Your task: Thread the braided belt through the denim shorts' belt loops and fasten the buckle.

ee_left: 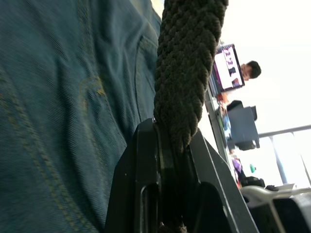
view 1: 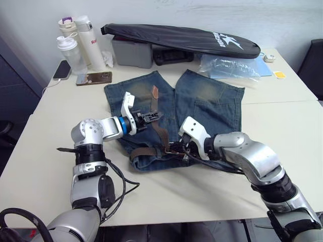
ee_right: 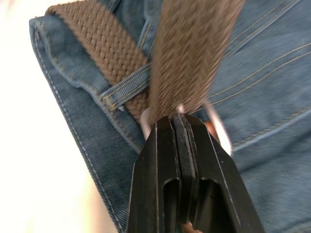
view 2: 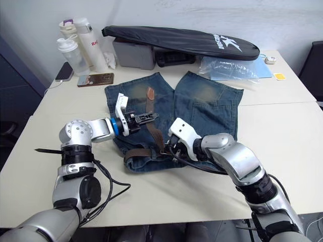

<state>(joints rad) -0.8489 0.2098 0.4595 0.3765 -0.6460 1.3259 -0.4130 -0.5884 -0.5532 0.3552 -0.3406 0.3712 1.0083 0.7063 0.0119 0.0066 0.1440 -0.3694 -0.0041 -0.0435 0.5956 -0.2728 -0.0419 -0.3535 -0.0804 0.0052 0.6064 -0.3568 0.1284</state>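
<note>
Far left on the table (view 1: 282, 131): bottles (view 1: 78, 43), one with red lettering starting "Ra", rest unreadable; phone (view 1: 62, 69) beside them. Left gripper (view 1: 149, 117) clamped tight on the belt (view 1: 160, 133) partway along, above the left leg of the shorts (view 1: 212, 103); free tip of belt (view 1: 156, 92) lying further up that leg. Probably holding the tail taut so it feeds straight. Belt already under at least one loop (ee_right: 124, 86) at the waistband, running along the near edge. Right gripper (view 1: 175, 148) pinched closed on the belt right at the buckle (ee_right: 216, 127), near the waistband centre, likely steadying the frame for fastening. Shorts flat mid-table, waistband toward robot. Behind: black bag (view 1: 181, 38) with white logo, text illegible.
</note>
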